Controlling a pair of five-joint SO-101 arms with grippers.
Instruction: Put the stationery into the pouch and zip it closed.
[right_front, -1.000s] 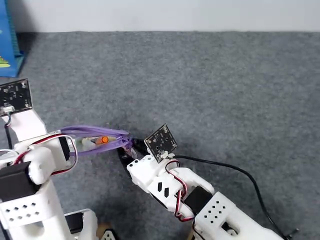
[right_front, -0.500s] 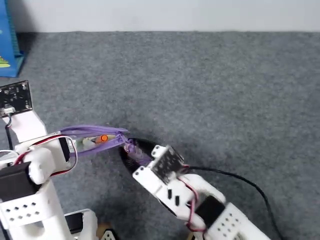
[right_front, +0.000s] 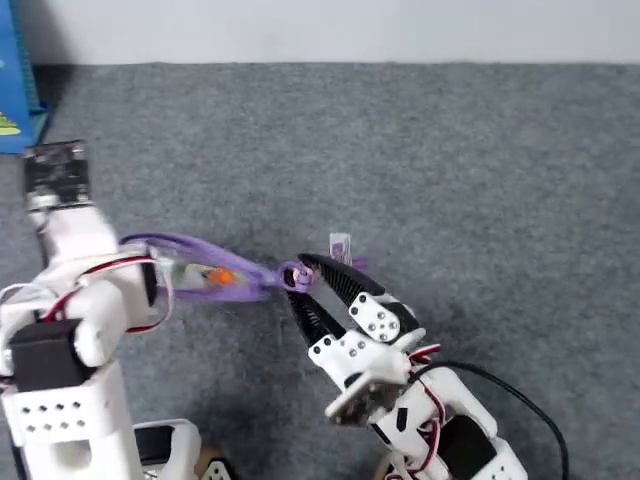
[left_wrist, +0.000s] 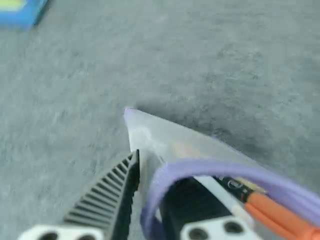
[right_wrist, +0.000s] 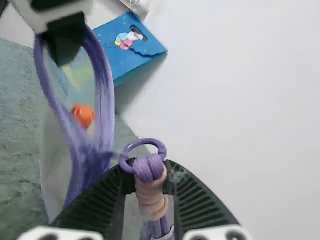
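Pouch (right_front: 200, 270): clear plastic with a purple zip edge, mouth gaping, stretched between the jaws of the left gripper (left_wrist: 152, 175) and right gripper (right_wrist: 148, 172).
Pen (right_front: 222, 277): partly orange, inside the pouch, between both jaws.
Zip pull (right_wrist: 143, 150): purple ring, held in the right jaws.

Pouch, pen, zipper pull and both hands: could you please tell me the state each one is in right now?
pouch, unzipped, mouth gaping between its purple edges.
orange pen, inside the pouch.
zipper pull, pinched at the pouch's end.
left hand, shut on the pouch's rim.
right hand, shut on the zipper pull.
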